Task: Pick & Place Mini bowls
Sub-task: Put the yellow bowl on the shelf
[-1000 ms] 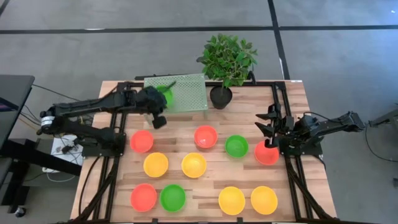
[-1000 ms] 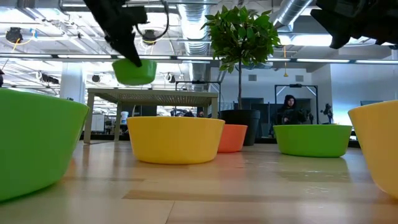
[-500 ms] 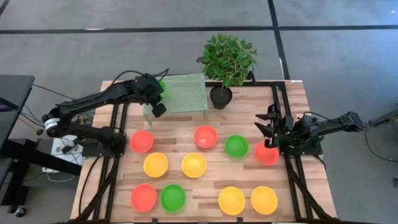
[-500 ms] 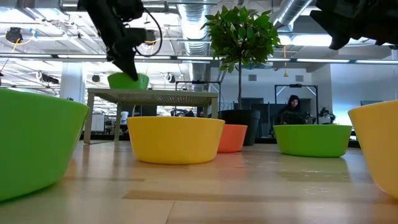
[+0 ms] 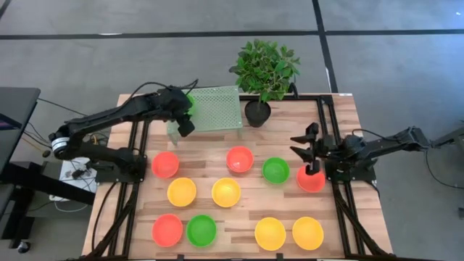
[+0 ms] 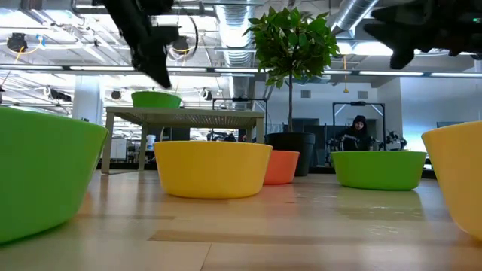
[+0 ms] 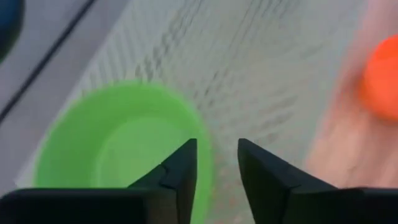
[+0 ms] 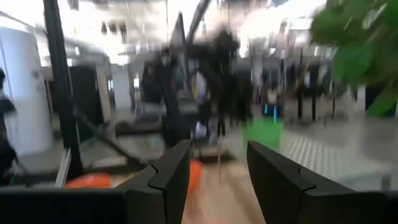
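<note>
Several mini bowls in red, yellow and green lie rim-up on the wooden table, among them a red one [image 5: 310,178] and a green one [image 5: 275,170]. One more green mini bowl [image 5: 191,102] rests on its base on the raised green mesh rack [image 5: 214,109] at the far side. My left gripper [image 7: 217,168] hovers open just above that bowl's rim [image 6: 156,93], clear of it. My right gripper [image 5: 301,143] stands open above the table's right side, just far of the red bowl, with nothing between its fingers.
A leafy plant [image 5: 264,65] in a black pot [image 5: 257,112] stands beside the rack's right end. Dark frame rails [image 5: 330,116] run along the table's sides. A person [image 6: 354,135] shows in the room beyond the table.
My left gripper has carried the green bowl toward the far edge and lowered it onto the mesh rack. It has then opened, let go and risen a little; the bowl stays on the rack. My right gripper has shifted slightly toward the table's left.
</note>
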